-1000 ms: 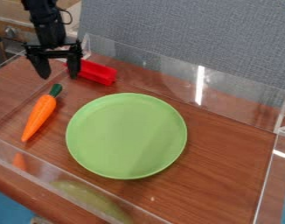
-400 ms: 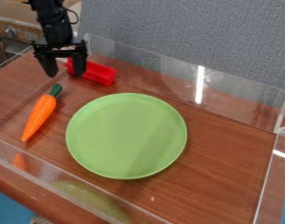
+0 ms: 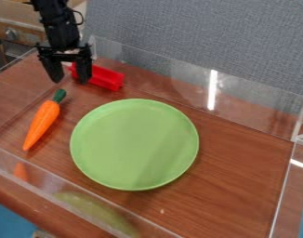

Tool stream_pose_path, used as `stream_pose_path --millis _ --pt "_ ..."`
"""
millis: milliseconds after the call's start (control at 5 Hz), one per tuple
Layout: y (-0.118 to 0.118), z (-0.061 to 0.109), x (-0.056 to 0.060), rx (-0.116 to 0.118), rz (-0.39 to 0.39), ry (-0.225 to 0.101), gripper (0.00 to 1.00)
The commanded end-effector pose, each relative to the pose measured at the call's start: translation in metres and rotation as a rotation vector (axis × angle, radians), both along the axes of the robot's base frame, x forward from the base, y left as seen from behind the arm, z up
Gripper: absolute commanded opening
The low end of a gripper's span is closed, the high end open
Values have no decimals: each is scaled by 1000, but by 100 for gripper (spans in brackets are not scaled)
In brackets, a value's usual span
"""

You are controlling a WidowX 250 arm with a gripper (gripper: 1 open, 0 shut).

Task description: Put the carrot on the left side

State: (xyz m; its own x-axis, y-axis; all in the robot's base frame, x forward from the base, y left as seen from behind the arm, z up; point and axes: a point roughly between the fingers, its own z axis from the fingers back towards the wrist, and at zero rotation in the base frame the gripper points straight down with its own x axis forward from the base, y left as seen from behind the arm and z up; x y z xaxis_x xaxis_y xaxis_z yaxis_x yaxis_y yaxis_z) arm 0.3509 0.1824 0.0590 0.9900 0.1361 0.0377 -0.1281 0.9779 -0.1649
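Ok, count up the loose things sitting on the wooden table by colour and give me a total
Orange: 1, the carrot
Green: 1, the plate
Red: 1, the block
Total: 3

Lab: clear-walled wooden tabletop (image 3: 241,139)

Wooden table (image 3: 241,163), brown grain, clear low walls round the edges. On it: green plate (image 3: 134,144) roughly centre, carrot (image 3: 43,122) just left of the plate (apart from it, green stub pointing toward the back), red block (image 3: 106,76) at the back left, beyond the carrot.
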Motion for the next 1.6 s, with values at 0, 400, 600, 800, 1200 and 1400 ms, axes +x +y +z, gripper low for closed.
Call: stream_pose_path --millis 0,400,600,800,1200,1400 --pt "18 34 2 41 10 -80 100" --pt "12 39 0 43 -1 -96 100" --pt "10 35 1 48 49 -103 100" --pt "8 37 1 51 98 -114 100" --pt "6 26 2 61 99 -121 100" --pt "6 27 7 63 64 -124 100"
